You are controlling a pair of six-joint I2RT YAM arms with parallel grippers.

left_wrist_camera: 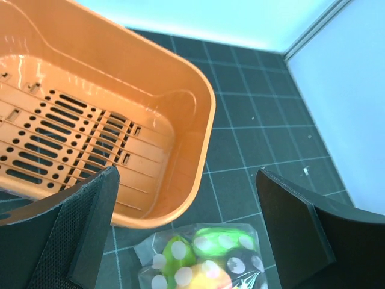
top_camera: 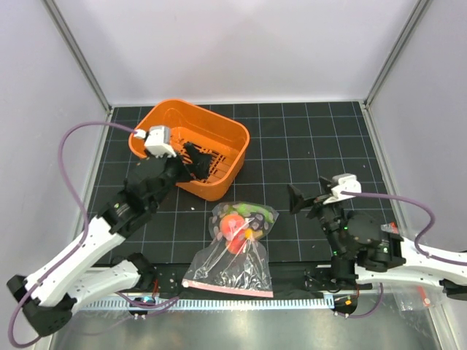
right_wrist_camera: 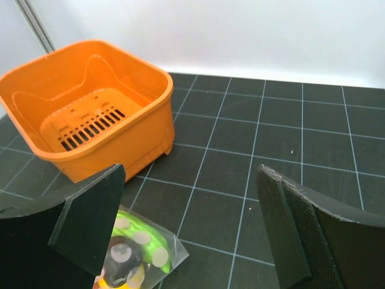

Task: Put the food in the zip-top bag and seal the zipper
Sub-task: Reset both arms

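The zip-top bag (top_camera: 230,266) lies on the counter (top_camera: 328,138) in the lower middle of the top view. Its zipper (top_camera: 228,288) runs along the bottom edge, and the food (top_camera: 243,222) is bunched inside at the upper end. The left end effector (top_camera: 195,162), fingers spread wide and holding nothing, hangs over the orange basket (top_camera: 219,117), up and left of the bag. The right end effector (top_camera: 306,195), likewise spread and empty, sits to the right of the food, apart from the bag.

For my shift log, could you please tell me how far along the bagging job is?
Done: the food sits inside the zip-top bag, and the orange basket looks empty. In hand: nothing; the left gripper and right gripper are both open. Left: likely sealing the zipper, whose state I cannot tell.
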